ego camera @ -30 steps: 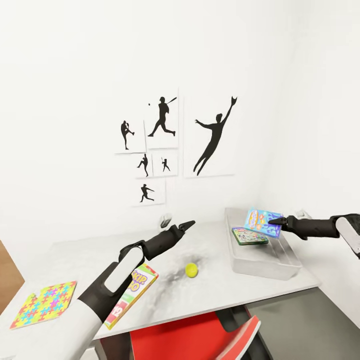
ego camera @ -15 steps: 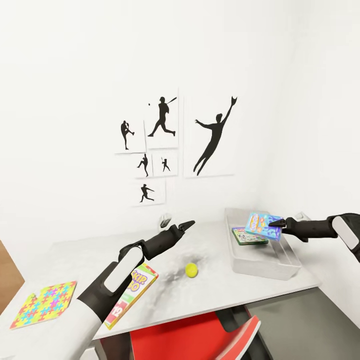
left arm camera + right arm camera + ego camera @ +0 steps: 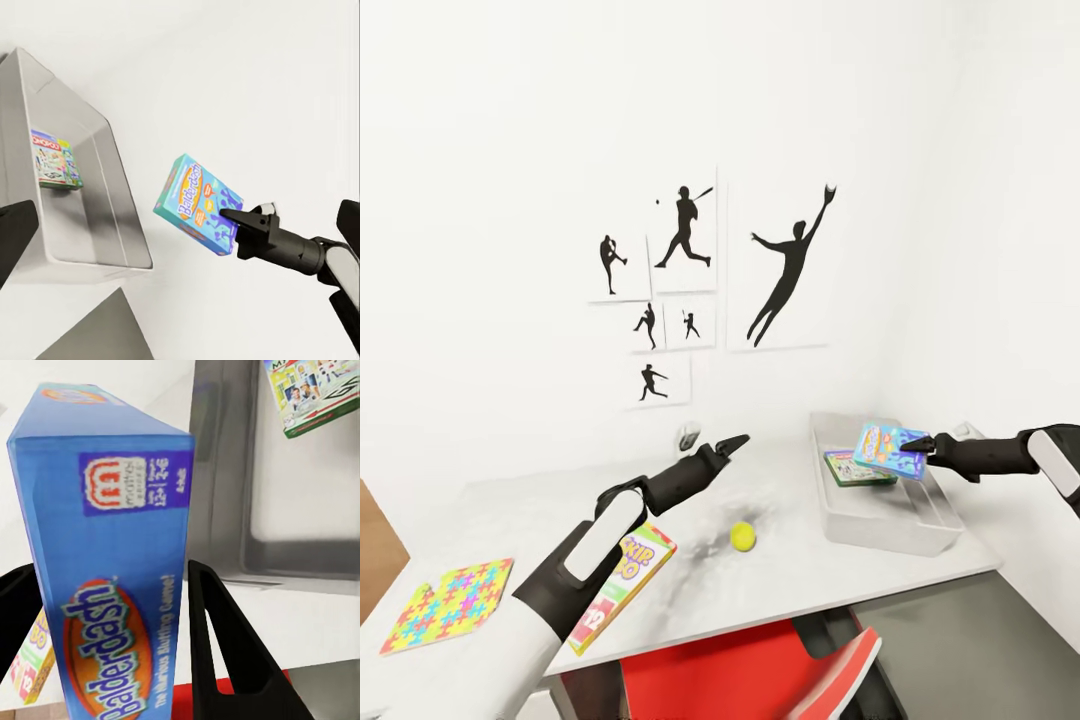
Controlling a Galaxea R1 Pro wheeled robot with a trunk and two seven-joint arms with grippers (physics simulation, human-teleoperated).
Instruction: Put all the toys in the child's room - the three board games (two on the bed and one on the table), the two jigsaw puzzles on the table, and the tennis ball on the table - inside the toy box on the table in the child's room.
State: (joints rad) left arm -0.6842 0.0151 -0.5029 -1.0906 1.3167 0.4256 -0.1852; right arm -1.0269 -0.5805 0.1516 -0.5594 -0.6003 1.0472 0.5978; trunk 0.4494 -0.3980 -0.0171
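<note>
While the light-grey table [image 3: 810, 575] stands against a white wall hung with black athlete prints [image 3: 788, 268], the right gripper [image 3: 916, 444] clamps the blue board game [image 3: 890, 449] between its fingers above the toy box [image 3: 880, 520]. The right wrist view reads "Balderdash". The left gripper [image 3: 732, 444] hovers, its state unclear.

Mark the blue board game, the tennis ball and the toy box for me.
blue board game [image 3: 887, 449], head view, middle of its printed top face.
tennis ball [image 3: 742, 537], head view, centre of the ball.
toy box [image 3: 885, 530], head view, its near outer wall.
</note>
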